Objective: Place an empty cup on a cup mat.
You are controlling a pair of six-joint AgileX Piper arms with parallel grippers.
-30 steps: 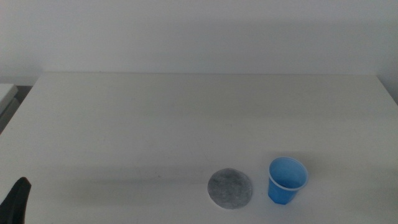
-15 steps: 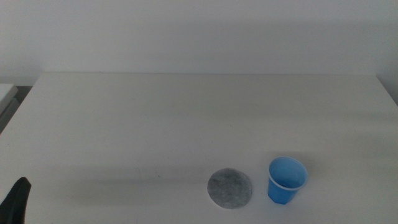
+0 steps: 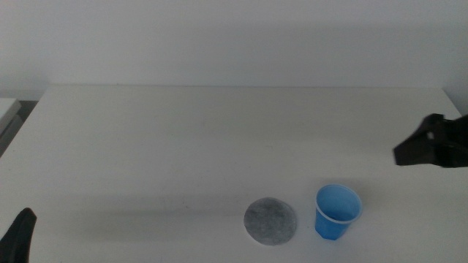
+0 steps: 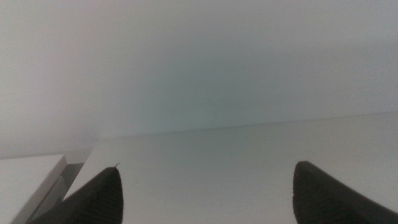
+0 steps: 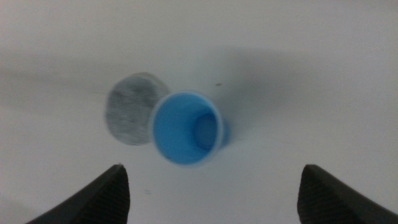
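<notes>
1. Since half a second ago, the right arm has come into the middle view from the right edge; its dark right gripper (image 3: 431, 145) now hangs above the table, behind and to the right of the cup, touching nothing. The cup, the mat and the left gripper lie as they did before.
2. At the far left, the dark left gripper (image 3: 20, 234) shows only as a tip at the bottom corner of the middle view, well apart from both task things. In the left wrist view its two jaws (image 4: 205, 193) stand wide apart with only bare white tabletop (image 4: 217, 162) between them.
3. Left of centre-right, near the front edge, the flat round speckled grey cup mat with a pale edge (image 3: 271, 221) lies flat on the white table (image 3: 183, 146), with nothing on it.
4. Just beside the mat, on its right, the small blue tapered disposable cup with a thin white rim (image 3: 337, 211) stands upright on the table, close to the mat, not on it.
5. In the right wrist view the right gripper's jaws (image 5: 211, 193) are spread wide and hold nothing; the cup (image 5: 188, 129), blue and empty inside, is seen from above, its rim overlapping the edge of the mat (image 5: 129, 108) in that picture.
</notes>
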